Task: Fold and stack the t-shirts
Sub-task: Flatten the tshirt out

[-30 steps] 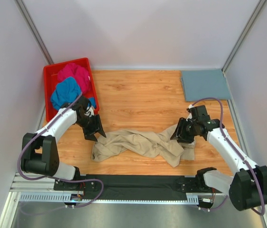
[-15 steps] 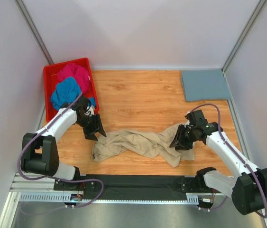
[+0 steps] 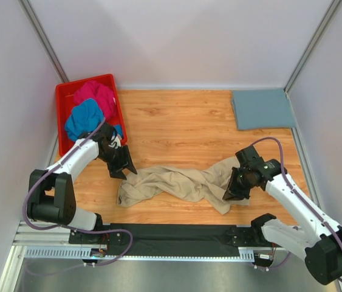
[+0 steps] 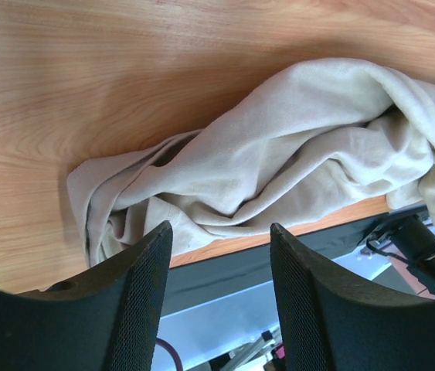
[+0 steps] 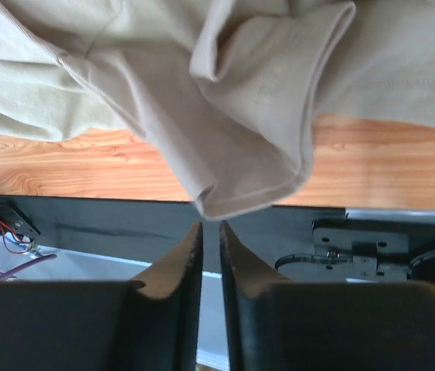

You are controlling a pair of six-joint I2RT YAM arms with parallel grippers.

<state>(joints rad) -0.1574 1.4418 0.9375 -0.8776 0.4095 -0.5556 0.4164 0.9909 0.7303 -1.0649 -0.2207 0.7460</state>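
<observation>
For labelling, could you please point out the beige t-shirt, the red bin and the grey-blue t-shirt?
beige t-shirt [image 3: 177,182], top view, middle of crumpled cloth.
red bin [image 3: 84,81], top view, far rim.
grey-blue t-shirt [image 3: 263,108], top view, centre.

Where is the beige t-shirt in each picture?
Top external: the beige t-shirt lies crumpled, low in the middle.
Left wrist: the beige t-shirt spans centre to right.
Right wrist: the beige t-shirt fills the upper half.
Shared landmark: the black strip along the table's front edge.
</observation>
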